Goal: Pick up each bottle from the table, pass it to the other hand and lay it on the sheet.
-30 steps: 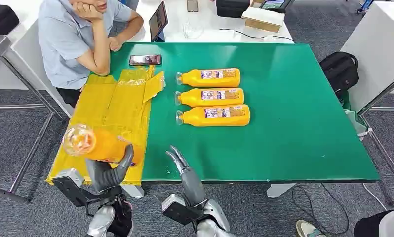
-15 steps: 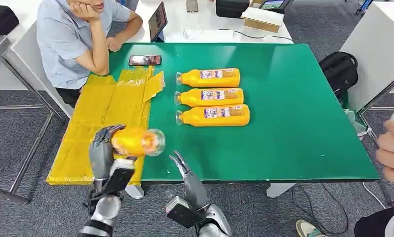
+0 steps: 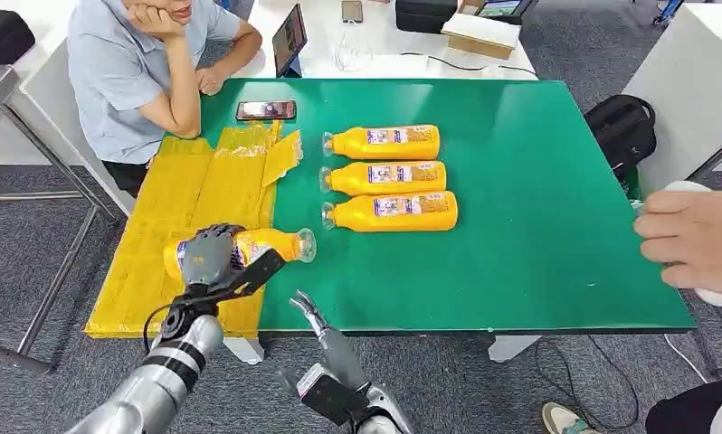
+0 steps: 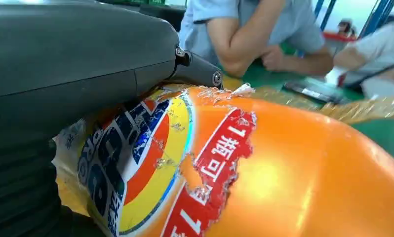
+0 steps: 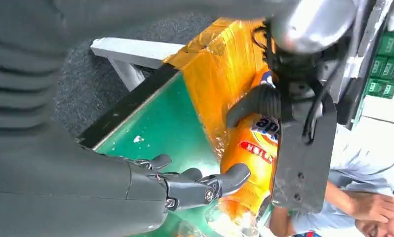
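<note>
On yellow sheet (image 3: 172, 212) — left hand (image 3: 208, 258) grips bottle (image 3: 267, 244), "1瓶可" label

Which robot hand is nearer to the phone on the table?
Left. The left hand grips a bottle over the yellow sheet, on the phone's side; the right hand hangs open at the table's near edge.

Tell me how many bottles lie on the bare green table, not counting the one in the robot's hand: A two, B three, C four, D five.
B: three bottles lie side by side on the green table, while a fourth bottle is gripped by the left hand over the yellow sheet.
</note>
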Available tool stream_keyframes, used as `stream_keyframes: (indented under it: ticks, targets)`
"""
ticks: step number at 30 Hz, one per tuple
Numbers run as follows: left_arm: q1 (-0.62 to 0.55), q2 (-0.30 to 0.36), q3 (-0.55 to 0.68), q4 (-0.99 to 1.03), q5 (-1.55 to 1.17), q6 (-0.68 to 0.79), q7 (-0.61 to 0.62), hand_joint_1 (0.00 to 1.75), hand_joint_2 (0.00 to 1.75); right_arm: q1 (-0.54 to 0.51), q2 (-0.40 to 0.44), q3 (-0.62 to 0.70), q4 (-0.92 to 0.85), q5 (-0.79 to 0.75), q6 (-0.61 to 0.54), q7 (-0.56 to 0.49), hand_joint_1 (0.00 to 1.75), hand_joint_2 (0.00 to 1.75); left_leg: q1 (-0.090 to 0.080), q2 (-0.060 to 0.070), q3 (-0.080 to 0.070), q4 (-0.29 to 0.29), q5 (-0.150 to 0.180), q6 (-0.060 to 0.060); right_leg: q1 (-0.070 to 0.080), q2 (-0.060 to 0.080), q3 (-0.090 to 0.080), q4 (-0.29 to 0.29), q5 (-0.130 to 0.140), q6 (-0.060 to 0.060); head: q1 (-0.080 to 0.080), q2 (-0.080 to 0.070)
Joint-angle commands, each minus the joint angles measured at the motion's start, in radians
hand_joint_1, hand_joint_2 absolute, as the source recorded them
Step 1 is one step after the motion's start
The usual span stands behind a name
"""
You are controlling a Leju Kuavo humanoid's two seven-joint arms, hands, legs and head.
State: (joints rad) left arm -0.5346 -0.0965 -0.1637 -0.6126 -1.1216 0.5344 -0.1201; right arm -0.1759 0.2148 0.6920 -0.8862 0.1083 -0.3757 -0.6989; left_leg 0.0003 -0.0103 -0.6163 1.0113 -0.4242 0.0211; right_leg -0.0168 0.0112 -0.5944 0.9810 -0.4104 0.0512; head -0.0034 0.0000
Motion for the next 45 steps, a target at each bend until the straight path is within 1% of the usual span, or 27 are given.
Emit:
stream_keyframes:
  ticks: [1,2,3,5,10,14,16,17,18,20,22,23,24,25,29,30,33,34,35,36,37,38,39,40,42,44,45]
  targets:
    - [-0.089,0.046,-0.038,0.206,0.044,-0.163,0.001,0.35,1.75,0.014,0.005,-0.029,0.065,-0.023,0.012,0.001,0.0,0.0,0.001,0.003,0.006,-0.002,-0.001,-0.002,0.001,0.001,0.005,-0.001,0.0,-0.003,0.0,0.0]
    - [-0.087,0.037,-0.017,0.197,0.082,-0.186,-0.019,0.28,1.75,0.017,0.005,-0.037,0.064,-0.024,0.005,0.001,0.0,0.0,0.001,0.002,0.006,-0.002,-0.001,-0.002,0.001,0.0,0.005,-0.001,0.0,-0.003,0.0,0.0]
    - [-0.082,0.029,-0.004,0.183,0.124,-0.223,-0.042,0.09,1.75,0.021,0.008,-0.051,0.065,-0.028,-0.002,0.001,0.0,0.0,0.0,0.002,0.006,-0.002,0.0,-0.001,0.001,0.001,0.005,-0.001,0.0,-0.002,0.0,0.0]
    - [-0.084,0.022,-0.007,0.176,0.144,-0.261,-0.045,0.0,1.75,0.02,0.01,-0.062,0.069,-0.034,-0.002,0.001,0.0,0.0,0.0,0.002,0.008,-0.002,-0.001,-0.002,0.001,0.0,0.006,-0.001,-0.001,-0.002,0.0,0.0]
    - [-0.064,0.014,-0.029,0.106,0.27,-0.428,-0.109,0.0,1.75,0.019,0.013,-0.078,0.083,-0.034,-0.008,0.001,0.0,0.0,0.0,0.002,0.008,-0.002,0.0,-0.002,0.0,0.0,0.006,0.0,-0.001,-0.001,0.0,0.0]
    - [-0.033,0.008,-0.042,0.037,0.365,-0.462,-0.166,0.0,1.75,0.022,0.008,-0.08,0.084,-0.026,-0.017,0.001,0.0,0.0,0.0,0.0,0.008,-0.002,0.0,-0.002,0.0,-0.001,0.007,0.0,-0.001,-0.001,0.0,0.0]
    - [0.035,-0.004,-0.034,-0.098,0.524,-0.483,-0.245,0.0,1.75,0.03,0.003,-0.087,0.081,-0.028,-0.027,0.001,0.0,0.0,0.0,-0.002,0.009,-0.002,0.0,-0.002,0.0,-0.001,0.009,-0.001,-0.001,-0.001,0.0,0.0]
    - [0.035,-0.004,-0.034,-0.098,0.524,-0.483,-0.245,0.0,1.75,0.03,0.003,-0.087,0.081,-0.028,-0.027,0.001,0.0,0.0,-0.001,-0.002,0.007,-0.002,0.0,-0.001,-0.001,-0.001,0.007,0.0,-0.001,-0.001,0.0,0.0]
    - [0.072,-0.007,-0.033,-0.176,0.591,-0.479,-0.277,0.0,1.75,0.032,0.0,-0.085,0.079,-0.024,-0.031,0.001,0.0,0.0,0.0,-0.001,0.009,-0.002,0.0,-0.002,0.0,-0.001,0.009,-0.001,-0.001,-0.002,0.0,0.0]
    - [0.072,-0.007,-0.033,-0.176,0.591,-0.479,-0.277,0.0,1.75,0.032,0.0,-0.085,0.079,-0.024,-0.031,0.001,0.0,0.0,-0.001,-0.001,0.007,-0.001,0.0,-0.002,0.0,-0.001,0.006,0.0,-0.001,-0.001,0.0,0.0]
    - [0.135,-0.027,-0.004,-0.313,0.722,-0.419,-0.335,0.0,1.75,0.03,0.0,-0.085,0.086,-0.023,-0.027,0.001,0.0,0.0,0.0,0.0,0.007,-0.001,-0.001,-0.002,0.001,-0.001,0.006,0.0,-0.001,-0.002,0.0,0.0]
    - [0.177,-0.05,0.015,-0.406,0.817,-0.341,-0.403,0.0,1.75,0.03,-0.003,-0.076,0.084,-0.015,-0.027,0.001,0.0,0.0,-0.001,-0.001,0.005,-0.001,0.0,-0.002,0.0,-0.001,0.005,0.0,-0.001,-0.001,0.0,0.0]
    - [0.206,-0.065,0.019,-0.483,0.939,-0.322,-0.416,0.0,1.75,0.029,-0.004,-0.072,0.081,-0.01,-0.036,0.001,0.0,0.0,0.0,-0.001,0.006,-0.001,-0.001,-0.002,0.001,-0.002,0.006,0.0,-0.002,-0.002,0.0,0.0]
    - [0.243,-0.083,0.024,-0.585,1.085,-0.331,-0.425,0.0,1.75,0.031,-0.007,-0.066,0.068,-0.004,-0.05,0.001,0.0,0.0,0.0,-0.001,0.005,0.0,-0.001,-0.002,0.001,-0.001,0.004,0.001,-0.002,-0.002,0.0,0.0]
    - [0.261,-0.071,-0.004,-0.639,1.101,-0.319,-0.395,0.0,1.75,0.03,-0.006,-0.065,0.07,-0.005,-0.051,0.001,0.0,0.0,0.0,0.0,0.002,0.0,-0.001,-0.002,0.001,-0.001,0.001,0.001,-0.001,-0.001,0.0,0.0]
    - [0.27,-0.074,0.01,-0.663,1.255,-0.379,-0.365,0.0,1.75,0.034,-0.013,-0.059,0.047,0.006,-0.084,0.001,0.0,0.0,0.0,0.0,0.004,0.0,-0.002,-0.002,0.001,-0.001,0.003,0.001,-0.002,-0.002,0.0,0.0]
    - [0.309,-0.061,0.01,-0.765,1.419,-0.392,-0.36,0.0,1.75,0.045,-0.049,-0.032,-0.028,0.08,-0.193,0.001,0.0,0.0,0.001,0.0,0.001,0.001,-0.002,-0.002,0.001,-0.001,0.001,0.001,-0.002,-0.002,0.0,0.0]
    - [0.335,-0.058,0.017,-0.81,1.439,-0.386,-0.362,0.0,1.75,0.049,-0.069,-0.031,-0.056,0.137,-0.261,0.001,0.0,1.75,0.0,0.001,0.001,0.0,-0.001,-0.002,0.001,0.0,0.0,0.001,-0.001,-0.001,0.0,0.0]
    - [0.356,-0.05,0.012,-0.84,1.405,-0.333,-0.374,0.0,1.75,0.056,-0.084,-0.049,-0.075,0.207,-0.32,0.002,0.0,1.75,0.0,0.002,0.0,0.0,-0.001,-0.002,0.001,0.001,-0.001,0.001,-0.001,-0.001,0.0,0.0]
    - [0.387,-0.035,-0.004,-0.872,1.314,-0.244,-0.409,0.0,1.75,0.092,-0.096,-0.15,-0.144,0.408,-0.322,0.056,0.0,1.75,0.0,0.002,0.0,0.0,0.0,-0.001,0.0,0.001,-0.002,0.001,-0.001,-0.001,0.0,0.0]
    - [0.413,-0.023,-0.019,-0.888,1.235,-0.177,-0.418,0.0,1.75,0.114,-0.109,-0.208,-0.186,0.526,-0.322,0.096,0.0,1.75,0.0,0.002,0.001,0.0,-0.001,-0.002,0.0,0.001,0.0,0.001,-0.001,-0.002,0.0,0.0]
    - [0.441,-0.011,-0.035,-0.895,1.143,-0.116,-0.426,0.0,1.75,0.116,-0.133,-0.241,-0.197,0.607,-0.322,0.163,0.0,1.75,-0.001,0.001,0.001,-0.001,-0.001,-0.002,0.0,-0.001,0.0,0.0,-0.001,-0.001,0.0,0.0]
    - [0.484,0.0,-0.05,-0.907,1.053,-0.073,-0.424,0.0,1.75,0.108,-0.178,-0.271,-0.194,0.773,-0.322,0.279,0.0,1.75,-0.001,0.0,0.003,-0.001,-0.002,-0.002,0.0,-0.002,0.003,0.0,-0.002,-0.002,0.0,0.0]
    - [0.514,0.008,-0.06,-0.916,1.018,-0.069,-0.429,0.0,1.75,0.106,-0.207,-0.31,-0.199,0.882,-0.322,0.327,0.0,1.75,-0.001,0.001,0.003,-0.002,-0.001,-0.001,-0.001,-0.001,0.002,-0.001,-0.002,-0.001,0.0,0.0]
    - [0.569,0.011,-0.086,-0.938,0.879,-0.019,-0.449,0.0,1.75,0.12,-0.217,-0.442,-0.207,1.015,-0.322,0.346,0.0,1.75,-0.001,0.001,0.005,-0.003,-0.002,-0.001,-0.001,0.0,0.004,-0.002,-0.002,-0.001,0.0,0.0]
    - [0.608,-0.001,-0.097,-0.969,0.86,-0.004,-0.459,0.0,1.75,0.118,-0.235,-0.472,-0.193,1.009,-0.322,0.325,0.0,1.75,-0.002,-0.002,0.002,-0.002,-0.001,0.0,-0.001,-0.003,0.002,-0.001,-0.002,-0.001,0.0,0.0]
    - [0.621,-0.01,-0.093,-0.987,0.93,-0.046,-0.448,0.0,1.75,0.109,-0.244,-0.463,-0.162,1.013,-0.322,0.35,0.0,1.75,-0.002,-0.002,0.004,-0.002,-0.002,0.0,-0.001,-0.003,0.005,-0.002,-0.003,-0.001,0.0,0.0]
